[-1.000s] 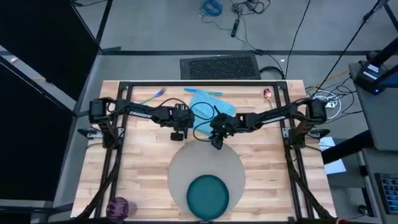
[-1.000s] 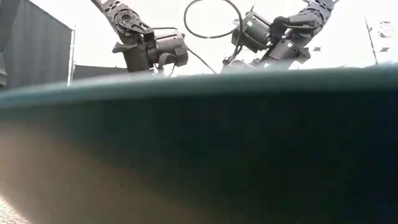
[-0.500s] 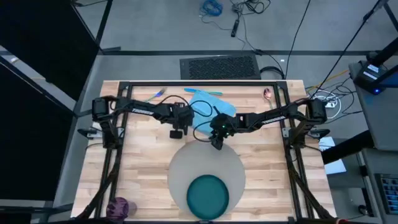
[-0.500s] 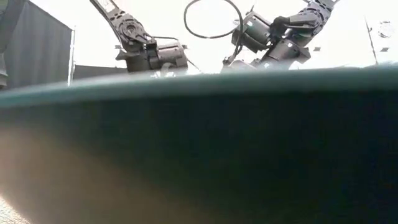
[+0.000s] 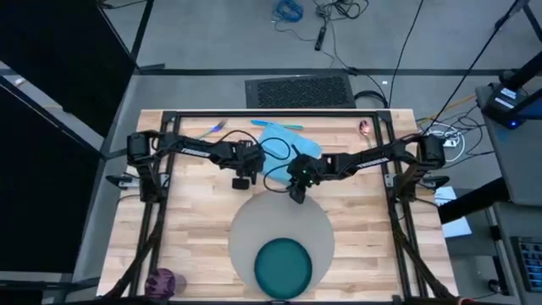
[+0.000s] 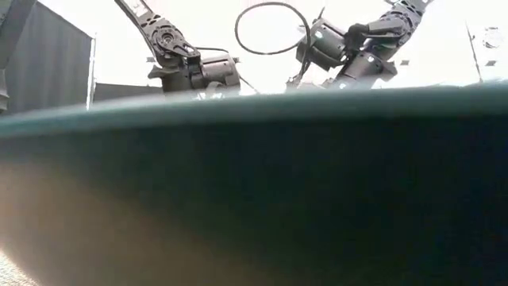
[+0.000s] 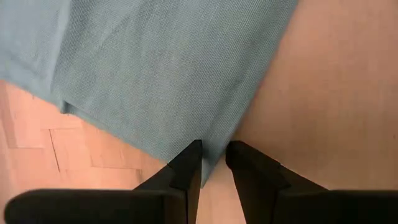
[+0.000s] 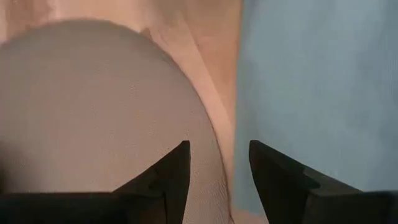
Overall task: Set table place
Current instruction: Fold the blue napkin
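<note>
The light blue napkin [image 5: 288, 154] lies spread on the table [image 5: 195, 229] at the far middle. Nearer me is the round grey mat [image 5: 279, 222], with the teal plate [image 5: 284, 267] on its near half. My left gripper [image 5: 241, 181] hovers at the napkin's left near corner [image 7: 214, 163]; its fingers stand a narrow gap apart [image 7: 213, 155], with the corner showing in the gap. My right gripper [image 5: 296, 196] is open [image 8: 219, 155] over the mat's far edge [image 8: 205, 137], beside the napkin [image 8: 311, 93]. My left gripper points down at the napkin's near corner [image 7: 214, 163], a finger on either side. Whether the fingertips [image 7: 191, 158] touch the cloth, I cannot tell. The napkin lies flat on the table.
Blue-handled cutlery [image 5: 212, 129] and another piece [image 5: 279, 124] lie by the far edge. A purple cup [image 5: 161, 281] stands at the near left corner. A small reddish item [image 5: 364, 128] sits far right. The plate's rim [image 6: 254, 159] fills the low view.
My left gripper has stayed in much the same place, by the napkin's corner. The napkin, mat and plate have kept their places.
</note>
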Tool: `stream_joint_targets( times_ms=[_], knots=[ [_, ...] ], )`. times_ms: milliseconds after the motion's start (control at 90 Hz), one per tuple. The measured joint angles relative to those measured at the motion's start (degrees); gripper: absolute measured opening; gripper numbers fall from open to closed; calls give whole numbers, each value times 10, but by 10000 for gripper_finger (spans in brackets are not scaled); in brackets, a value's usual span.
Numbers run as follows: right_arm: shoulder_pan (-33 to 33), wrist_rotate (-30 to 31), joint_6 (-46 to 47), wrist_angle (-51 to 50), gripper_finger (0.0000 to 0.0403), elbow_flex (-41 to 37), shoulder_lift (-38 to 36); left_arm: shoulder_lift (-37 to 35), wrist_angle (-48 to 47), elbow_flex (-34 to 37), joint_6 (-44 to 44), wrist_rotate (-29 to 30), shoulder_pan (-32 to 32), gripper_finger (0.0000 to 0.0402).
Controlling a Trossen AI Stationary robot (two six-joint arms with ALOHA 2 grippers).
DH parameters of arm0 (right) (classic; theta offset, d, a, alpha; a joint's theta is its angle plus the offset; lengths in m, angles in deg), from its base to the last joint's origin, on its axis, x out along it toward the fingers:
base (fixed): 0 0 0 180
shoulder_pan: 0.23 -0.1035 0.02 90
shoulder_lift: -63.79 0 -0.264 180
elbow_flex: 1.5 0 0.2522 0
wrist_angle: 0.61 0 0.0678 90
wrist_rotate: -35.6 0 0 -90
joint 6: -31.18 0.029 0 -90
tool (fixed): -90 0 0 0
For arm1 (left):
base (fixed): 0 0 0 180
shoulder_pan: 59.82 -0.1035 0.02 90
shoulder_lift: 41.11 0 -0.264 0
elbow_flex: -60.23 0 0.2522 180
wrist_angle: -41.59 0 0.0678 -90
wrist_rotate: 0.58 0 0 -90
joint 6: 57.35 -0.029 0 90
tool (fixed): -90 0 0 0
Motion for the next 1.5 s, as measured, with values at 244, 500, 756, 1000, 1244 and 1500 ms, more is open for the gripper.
stream_joint_targets(
  times_ms=[244, 500, 756, 1000, 1244, 1500],
  knots=[
    [1, 4, -6, -13, 148, 0, 8, 1, 0, 0, 5, 0, 0, 74],
    [0, 9, -6, 14, 148, 3, 73, 1, 1, 1, 5, -1, 0, 74],
    [-1, 32, -1, 10, 94, 2, 71, 2, 0, 1, 19, -2, 0, 74],
    [0, 39, -1, 6, 6, 1, 72, 2, 1, 2, 36, -2, 0, 74],
    [-1, 59, -3, 7, 1, 0, 65, -1, 1, -3, 77, 2, 1, 26],
    [0, 73, -8, -28, 0, -3, -10, -41, 19, -27, 94, 12, 2, 0]
  ],
)
